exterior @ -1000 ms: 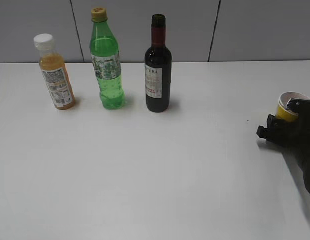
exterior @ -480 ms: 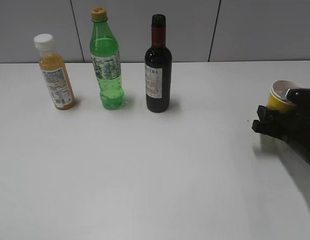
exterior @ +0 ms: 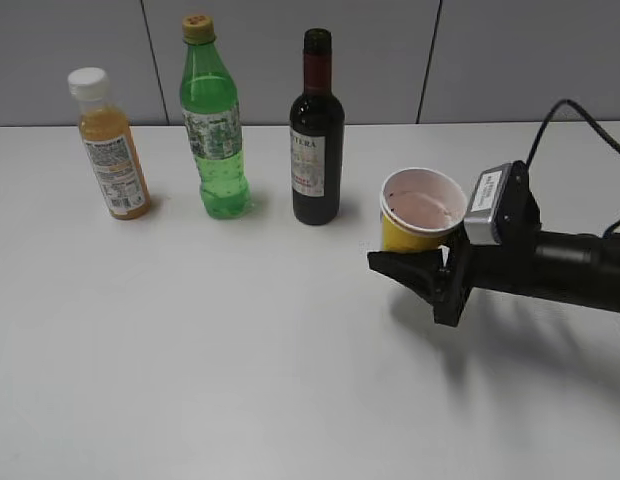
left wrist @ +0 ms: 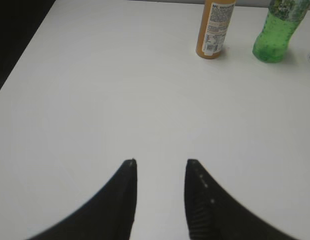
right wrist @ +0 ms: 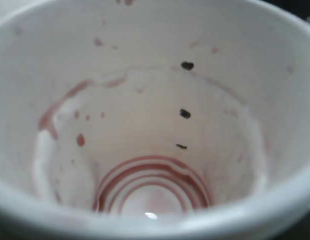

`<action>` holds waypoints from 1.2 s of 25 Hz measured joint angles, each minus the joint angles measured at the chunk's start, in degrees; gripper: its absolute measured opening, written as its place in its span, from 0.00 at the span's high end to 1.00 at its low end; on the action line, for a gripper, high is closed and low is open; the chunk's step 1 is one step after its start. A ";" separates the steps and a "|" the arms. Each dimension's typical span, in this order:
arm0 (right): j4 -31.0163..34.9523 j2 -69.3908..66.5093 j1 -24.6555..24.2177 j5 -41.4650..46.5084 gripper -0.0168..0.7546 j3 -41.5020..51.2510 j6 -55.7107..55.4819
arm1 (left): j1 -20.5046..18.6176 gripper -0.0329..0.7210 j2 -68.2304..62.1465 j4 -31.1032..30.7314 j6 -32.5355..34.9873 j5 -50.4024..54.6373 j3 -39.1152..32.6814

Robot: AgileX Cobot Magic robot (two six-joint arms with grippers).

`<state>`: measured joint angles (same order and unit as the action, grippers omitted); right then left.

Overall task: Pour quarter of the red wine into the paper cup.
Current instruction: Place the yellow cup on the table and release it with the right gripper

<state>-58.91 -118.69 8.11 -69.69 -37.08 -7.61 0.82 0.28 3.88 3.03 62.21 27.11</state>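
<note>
The dark glass wine bottle (exterior: 317, 130) with a red foil neck and white label stands upright at the back middle of the white table. My right gripper (exterior: 422, 262) is shut on the yellow paper cup (exterior: 420, 212), holding it just right of the bottle, a little above the table and tilted slightly. The right wrist view looks straight into the cup (right wrist: 155, 125); its whitish inside has red stains and a few dark specks. My left gripper (left wrist: 160, 162) is open and empty over bare table, and does not show in the exterior view.
A green plastic bottle (exterior: 214, 120) and an orange juice bottle (exterior: 110, 145) stand left of the wine bottle; both show in the left wrist view, the green bottle (left wrist: 276, 35) and the juice bottle (left wrist: 215, 30). The table (exterior: 240, 350) runs to a grey wall behind.
My right gripper has carried the paper cup from the table's far right edge leftward to just beside the wine bottle. The bottles have not moved.
</note>
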 joint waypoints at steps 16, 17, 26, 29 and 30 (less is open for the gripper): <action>-19.07 -14.96 13.16 0.02 0.40 -24.51 -16.17 | 0.00 0.64 0.00 0.06 0.04 0.00 0.00; -19.26 -15.51 13.58 0.07 0.40 -25.35 -16.89 | 0.00 0.64 0.00 0.06 0.04 0.00 0.00; -24.71 -18.96 13.96 0.24 0.40 -30.82 -20.46 | 0.00 0.64 0.00 0.14 0.04 0.00 0.00; -28.02 -18.96 13.96 1.33 0.40 -31.61 -21.82 | 0.00 0.64 0.00 0.17 0.04 0.00 0.00; -28.88 -18.96 13.96 1.97 0.40 -31.73 -21.99 | 0.00 0.64 0.00 0.17 0.04 0.00 0.00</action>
<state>-87.78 -137.65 22.07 -67.72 -68.80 -29.60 0.82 0.28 4.05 3.07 62.21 27.11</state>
